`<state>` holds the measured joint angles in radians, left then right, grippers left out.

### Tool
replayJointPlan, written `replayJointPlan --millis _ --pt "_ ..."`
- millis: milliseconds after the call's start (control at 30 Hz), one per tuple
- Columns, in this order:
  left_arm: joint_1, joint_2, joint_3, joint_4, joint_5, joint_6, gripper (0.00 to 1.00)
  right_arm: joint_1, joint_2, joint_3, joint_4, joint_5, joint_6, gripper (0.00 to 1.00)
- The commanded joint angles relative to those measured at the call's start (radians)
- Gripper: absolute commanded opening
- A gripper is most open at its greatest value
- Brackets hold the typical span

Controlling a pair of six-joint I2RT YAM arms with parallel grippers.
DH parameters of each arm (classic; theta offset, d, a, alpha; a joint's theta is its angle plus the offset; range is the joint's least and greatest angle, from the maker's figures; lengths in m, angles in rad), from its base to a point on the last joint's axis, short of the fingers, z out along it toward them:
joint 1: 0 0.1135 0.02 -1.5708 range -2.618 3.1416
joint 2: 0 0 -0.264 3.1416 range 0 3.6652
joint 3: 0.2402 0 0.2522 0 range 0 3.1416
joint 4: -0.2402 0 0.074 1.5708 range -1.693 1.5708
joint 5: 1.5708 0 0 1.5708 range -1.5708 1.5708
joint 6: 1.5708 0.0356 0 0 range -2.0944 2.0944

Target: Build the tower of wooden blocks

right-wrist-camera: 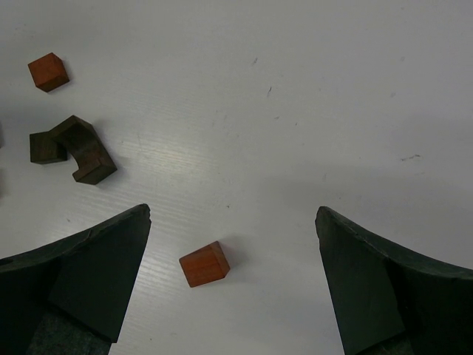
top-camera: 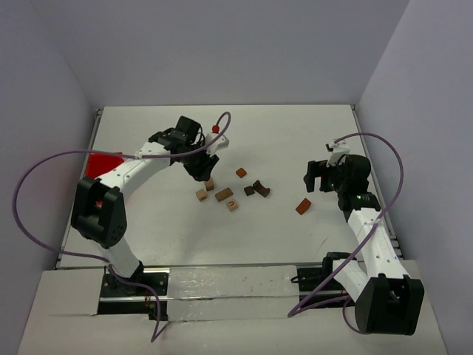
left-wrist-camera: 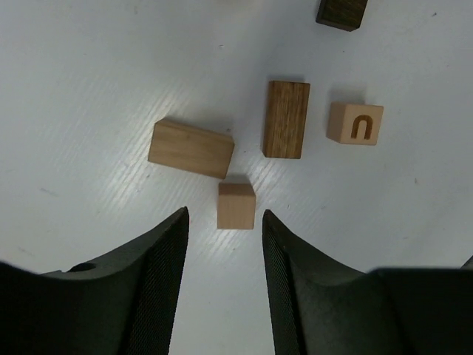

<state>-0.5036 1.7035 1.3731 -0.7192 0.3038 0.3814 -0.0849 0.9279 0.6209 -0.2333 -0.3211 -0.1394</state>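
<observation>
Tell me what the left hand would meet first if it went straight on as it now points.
Most likely the small light tan wooden cube, lying just beyond the open tips of the left hand and roughly centred between them. Depth is hard to judge.

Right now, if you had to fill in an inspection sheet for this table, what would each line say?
Surface: white table, faint scuffs.
Job's things: loose wood blocks, nothing stacked: small tan cube, tan block, brown block, marked cube, dark arch piece, reddish block.
Clutter: red bin at the left edge.
Pincers: left pincer open, fingers flanking the small tan cube without touching; right pincer wide open, the reddish block showing between its fingers.
Cables: purple cables, one looping off each arm, away from the blocks.
Surroundings: plain pale walls on three sides; nothing else seen.
</observation>
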Motion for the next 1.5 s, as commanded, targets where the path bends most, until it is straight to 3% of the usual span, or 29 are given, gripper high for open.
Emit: replayJointPlan --millis 0,267,667,833,1167,1233,1333,1467 --pt "-0.059 0.047 0.023 0.082 -0.008 -0.088 0.48 0.001 0.002 0.031 0.014 0.019 -0.003 1.0" --pt "-0.191 0.154 0.027 0.153 -0.103 -0.13 0.46 0.002 0.008 0.034 0.011 0.028 -0.005 1.0" --pt "-0.222 0.263 0.066 0.155 -0.124 -0.136 0.55 0.001 0.013 0.035 0.014 0.031 -0.008 1.0" --pt "-0.227 0.297 0.067 0.158 -0.156 -0.136 0.53 0.002 0.013 0.034 0.015 0.033 -0.01 1.0" --pt "-0.231 0.283 0.011 0.183 -0.21 -0.108 0.33 0.002 0.017 0.034 0.015 0.033 -0.012 1.0" --pt "-0.234 0.279 0.002 0.184 -0.214 -0.1 0.24 0.002 0.018 0.034 0.015 0.033 -0.012 1.0" --pt "-0.234 0.273 -0.002 0.179 -0.21 -0.093 0.0 0.002 0.018 0.034 0.017 0.034 -0.012 1.0" --pt "-0.233 0.228 0.014 0.178 -0.176 -0.076 0.0 0.002 0.018 0.033 0.018 0.035 -0.012 1.0"
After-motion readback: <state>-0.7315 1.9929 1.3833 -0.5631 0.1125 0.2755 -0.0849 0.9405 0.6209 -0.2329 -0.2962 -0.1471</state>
